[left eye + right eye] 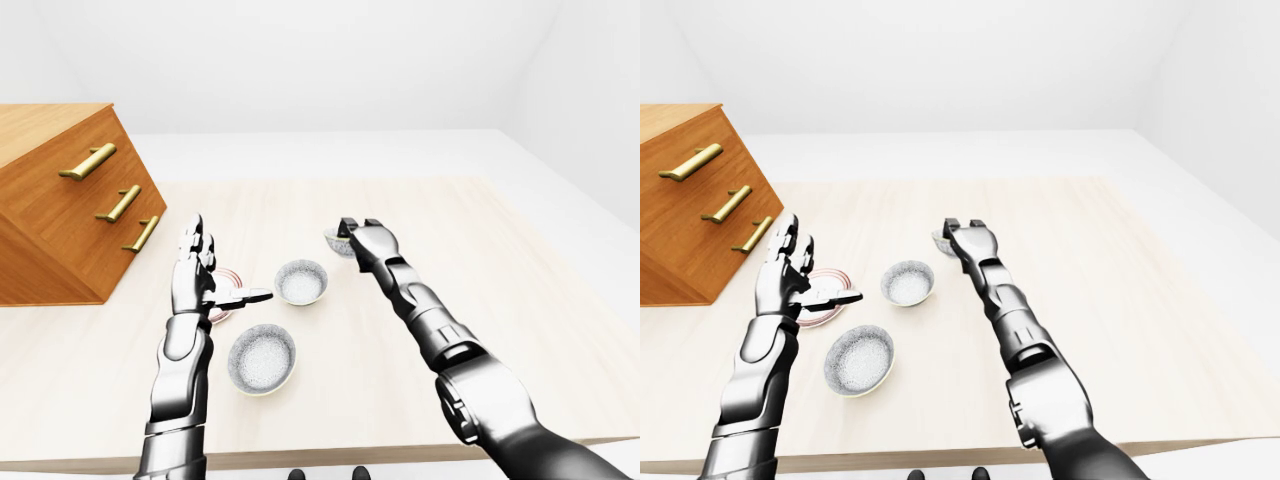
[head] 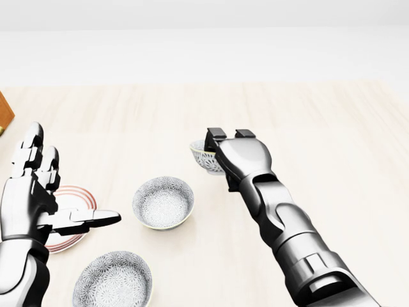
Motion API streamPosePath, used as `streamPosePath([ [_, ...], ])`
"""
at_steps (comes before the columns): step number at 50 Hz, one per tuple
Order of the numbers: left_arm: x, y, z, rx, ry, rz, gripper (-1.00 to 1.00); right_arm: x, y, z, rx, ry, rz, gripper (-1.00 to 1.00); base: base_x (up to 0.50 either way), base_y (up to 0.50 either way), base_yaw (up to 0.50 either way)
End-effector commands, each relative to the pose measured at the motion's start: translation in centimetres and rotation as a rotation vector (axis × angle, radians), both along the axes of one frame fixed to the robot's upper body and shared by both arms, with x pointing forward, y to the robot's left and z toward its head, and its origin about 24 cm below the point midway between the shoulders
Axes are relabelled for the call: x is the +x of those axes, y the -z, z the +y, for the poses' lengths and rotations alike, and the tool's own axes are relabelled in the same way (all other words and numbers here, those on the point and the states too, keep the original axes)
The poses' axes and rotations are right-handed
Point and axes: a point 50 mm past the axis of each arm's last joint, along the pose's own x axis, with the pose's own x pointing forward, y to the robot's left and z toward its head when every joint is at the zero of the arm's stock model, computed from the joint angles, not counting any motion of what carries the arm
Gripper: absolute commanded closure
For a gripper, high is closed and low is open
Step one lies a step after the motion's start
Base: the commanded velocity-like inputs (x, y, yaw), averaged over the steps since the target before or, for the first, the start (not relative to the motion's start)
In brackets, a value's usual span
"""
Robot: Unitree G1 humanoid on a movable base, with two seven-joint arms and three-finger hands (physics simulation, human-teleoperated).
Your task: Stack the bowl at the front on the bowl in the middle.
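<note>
My right hand point(image 2: 216, 152) is shut on a small patterned bowl point(image 2: 202, 157), holding it just above the table in the upper middle of the head view. The hand covers the right part of that bowl. Down and to the left of it a wider grey patterned bowl point(image 2: 163, 202) sits on the table. A second wide patterned bowl point(image 2: 113, 280) rests near the bottom left of the head view. My left hand point(image 2: 67, 185) is open at the left, fingers up and thumb pointing right, hovering over a red-rimmed plate point(image 2: 75, 195).
A wooden dresser point(image 1: 60, 210) with brass handles stands at the left of the light wooden table point(image 1: 500, 260). The table's near edge point(image 1: 330, 455) runs along the bottom of the left-eye view. White floor and walls lie beyond.
</note>
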Motion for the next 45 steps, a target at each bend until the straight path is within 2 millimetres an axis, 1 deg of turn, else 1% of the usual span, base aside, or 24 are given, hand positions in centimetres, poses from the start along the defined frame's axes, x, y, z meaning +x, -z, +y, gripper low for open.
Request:
streamPosePath([
  [1, 0.0, -0.3, 0.1, 0.004, 0.0, -0.011, -1.0, -1.1, -3.1, 2.7, 0.02, -0.111, -0.103, 1.0, 0.0, 0.0, 0.0],
  [5, -0.1, -0.4, 0.0, 0.005, 0.0, -0.017, -1.0, -2.0, -3.3, 3.2, 0.021, -0.137, -0.11, 1.0, 0.0, 0.0, 0.0],
  [10, -0.1, -0.5, 0.0, 0.004, 0.001, -0.019, -1.0, -3.0, -4.2, 3.6, 0.04, -0.164, -0.131, 1.0, 0.0, 0.0, 0.0],
  [15, -0.1, -0.5, 0.0, 0.005, 0.002, -0.021, -1.0, -3.8, -4.2, 3.4, 0.045, -0.169, -0.13, 1.0, 0.0, 0.0, 0.0],
  [18, 0.0, -0.5, 0.0, 0.004, 0.002, -0.02, -1.0, -3.9, -4.4, 3.3, 0.04, -0.168, -0.14, 1.0, 0.0, 0.0, 0.0],
  [20, 0.0, -0.4, 0.0, 0.003, 0.0, -0.017, -1.0, -4.6, -5.0, 3.5, 0.048, -0.184, -0.152, 1.0, 0.0, 0.0, 0.0],
  [23, -0.1, -0.3, 0.0, 0.003, 0.002, -0.014, -1.0, -5.7, -5.3, 3.9, 0.067, -0.209, -0.148, 1.0, 0.0, 0.0, 0.0],
  [25, -0.1, -0.3, 0.0, 0.003, 0.002, -0.015, -1.0, -6.5, -5.2, 4.2, 0.077, -0.222, -0.142, 1.0, 0.0, 0.0, 0.0],
  [31, -0.1, -0.3, -0.1, 0.002, 0.002, -0.015, -1.0, -7.8, -4.6, 4.6, 0.072, -0.237, -0.13, 1.0, 0.0, 0.0, 0.0],
  [37, -0.1, -0.3, -0.1, 0.001, 0.003, -0.014, -1.0, -8.5, -4.1, 4.8, 0.068, -0.242, -0.12, 1.0, 0.0, 0.0, 0.0],
  [45, -0.1, -0.3, -0.1, 0.001, 0.003, -0.015, -1.0, -8.8, -4.2, 5.2, 0.07, -0.255, -0.118, 1.0, 0.0, 0.0, 0.0],
])
